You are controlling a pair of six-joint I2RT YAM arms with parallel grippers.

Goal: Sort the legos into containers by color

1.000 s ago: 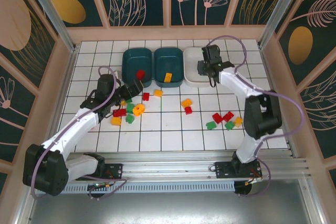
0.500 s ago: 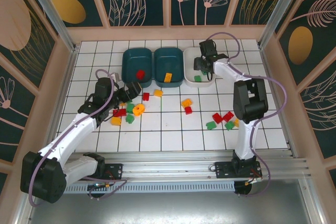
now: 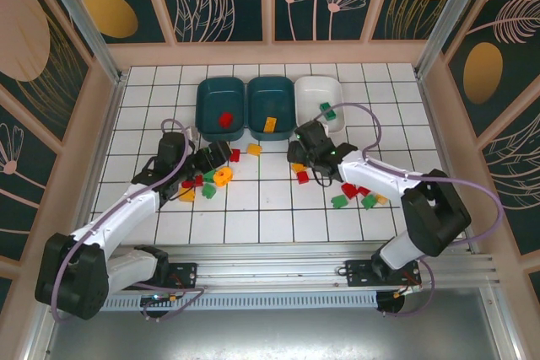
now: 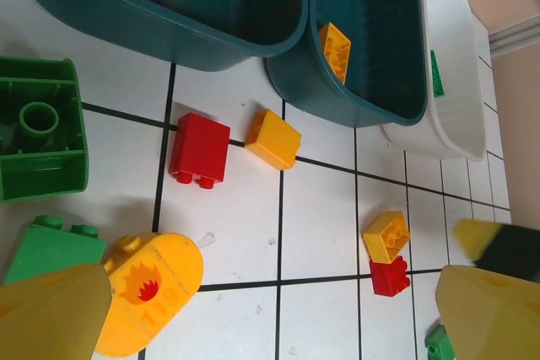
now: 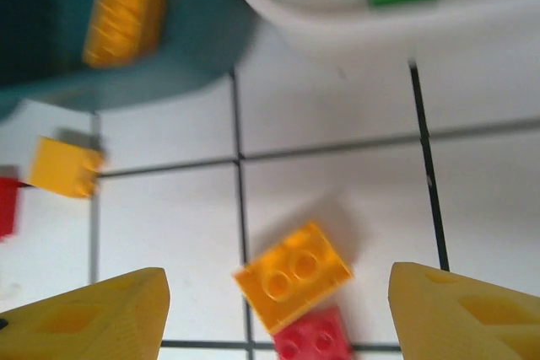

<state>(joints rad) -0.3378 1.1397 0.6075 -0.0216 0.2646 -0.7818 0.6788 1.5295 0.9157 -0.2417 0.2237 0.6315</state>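
Three trays stand in a row at the back: a teal tray (image 3: 205, 99) holding a red lego (image 3: 225, 119), a teal tray (image 3: 272, 90) holding a yellow lego (image 3: 270, 124), and a white tray (image 3: 312, 88) holding a green lego (image 3: 326, 110). My right gripper (image 3: 297, 154) (image 5: 278, 318) hangs open above a yellow lego (image 5: 293, 276) that touches a red lego (image 5: 314, 341). My left gripper (image 3: 219, 158) (image 4: 270, 318) is open and empty. Near its left finger lies a rounded yellow piece (image 4: 148, 292). A red lego (image 4: 199, 149) and a yellow lego (image 4: 273, 138) lie ahead of it.
A cluster of red, green and yellow legos (image 3: 201, 183) lies under the left arm. Another group (image 3: 359, 195) lies at the right. A big green lego (image 4: 38, 128) sits left of the left gripper. The enclosure's walls ring the tiled floor.
My right gripper has left the white tray and come forward and left, over the yellow and red pair. A green lego now lies in the white tray. The left gripper shifted slightly.
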